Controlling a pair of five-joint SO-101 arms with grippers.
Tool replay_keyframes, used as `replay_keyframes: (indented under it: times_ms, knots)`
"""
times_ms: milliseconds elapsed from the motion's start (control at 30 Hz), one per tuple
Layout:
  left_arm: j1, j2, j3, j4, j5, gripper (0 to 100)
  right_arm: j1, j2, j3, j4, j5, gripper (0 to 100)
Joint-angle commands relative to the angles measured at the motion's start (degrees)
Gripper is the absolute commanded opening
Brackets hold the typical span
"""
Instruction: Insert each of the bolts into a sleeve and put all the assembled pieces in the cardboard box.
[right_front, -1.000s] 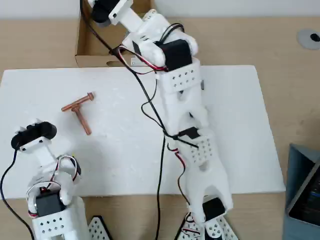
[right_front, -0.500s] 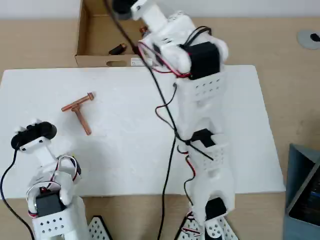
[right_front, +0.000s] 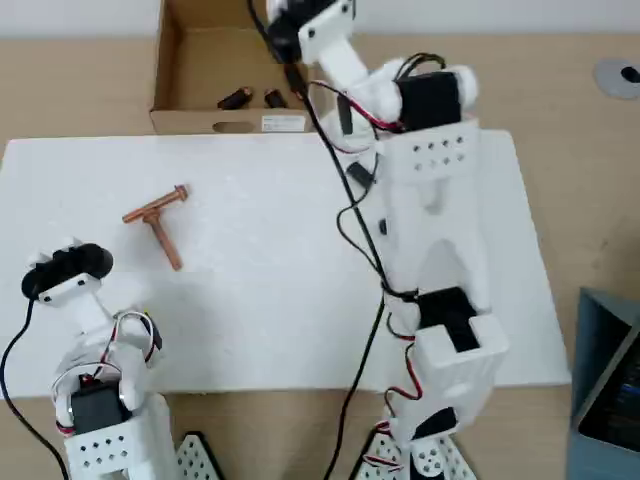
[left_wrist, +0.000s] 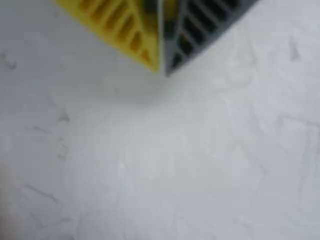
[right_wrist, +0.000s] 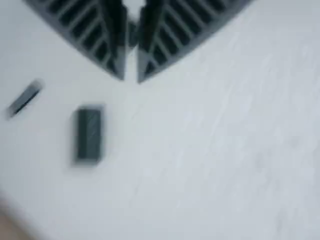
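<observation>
Clearly the bolts (right_front: 157, 205) lie near the board's (right_front: 250, 300) left edge, nearer our clenched, empty left gripper (left_wrist: 161, 70) than our barely parted right gripper (right_wrist: 131, 79).

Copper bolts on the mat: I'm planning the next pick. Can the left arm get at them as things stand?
Probably yes. The copper bolts lie on bare mat near the left pincer, nothing between, and the right arm is off by the dark sleeves.
</observation>
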Motion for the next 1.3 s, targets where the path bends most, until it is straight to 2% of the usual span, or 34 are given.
replay_keyframes:
  times_ms: [0,233,400,467,767,933,1267]
  knots:
    - [-0.70,-0.31,0.00,-0.35,0.26,0,0.75,-3.38,5.58,-1.05,-0.35,0.9]
    - [-0.70,-0.31,0.00,-0.35,0.26,0,1.89,3.38,10.24,-3.87,1.14,0.9]
    - [-0.70,-0.31,0.00,-0.35,0.26,0,4.00,11.12,7.08,-4.04,14.07,0.9]
    - [-0.70,-0.31,0.00,-0.35,0.26,0,4.53,14.64,4.44,-3.78,16.70,1.1]
    - [-0.70,-0.31,0.00,-0.35,0.26,0,5.67,28.79,-11.38,0.09,16.79,15.0]
    - [-0.70,-0.31,0.00,-0.35,0.26,0,5.67,33.71,-16.75,0.44,16.70,16.1]
    - [-0.70,-0.31,0.00,-0.35,0.26,0,6.81,37.05,-18.07,-2.11,16.70,16.6]
